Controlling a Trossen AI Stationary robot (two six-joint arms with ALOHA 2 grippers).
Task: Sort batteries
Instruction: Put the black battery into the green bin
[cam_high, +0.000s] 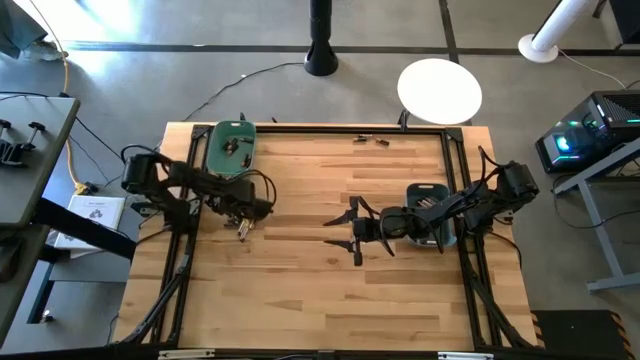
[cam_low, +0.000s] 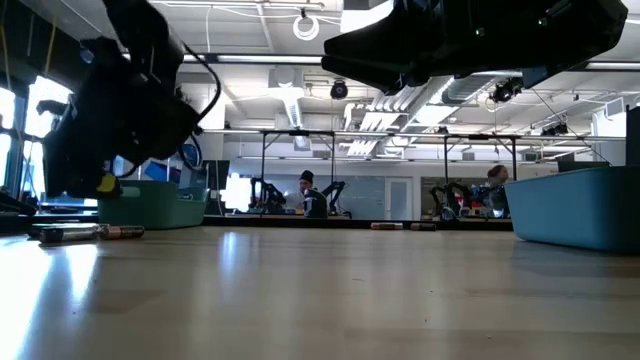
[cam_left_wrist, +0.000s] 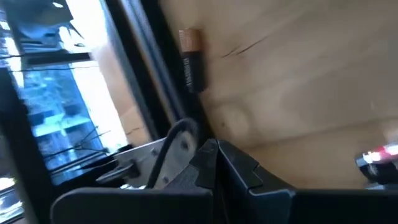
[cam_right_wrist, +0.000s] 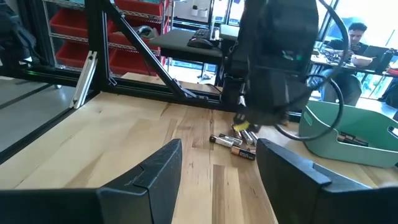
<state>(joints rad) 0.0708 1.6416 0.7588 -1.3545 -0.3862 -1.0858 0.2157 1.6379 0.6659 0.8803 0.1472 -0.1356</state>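
Batteries (cam_high: 243, 226) beside left table edge, bare wood midtable, right pincer (cam_high: 345, 233) agape

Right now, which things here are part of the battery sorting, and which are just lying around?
Part of the job:
- batteries on the table
- green bin
- blue bin
- left gripper, shut
- right gripper, open

Just around:
- white round disc
- paper sheet

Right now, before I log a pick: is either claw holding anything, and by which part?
Left claw is shut over the batteries; it grips none. Right claw is open, empty.
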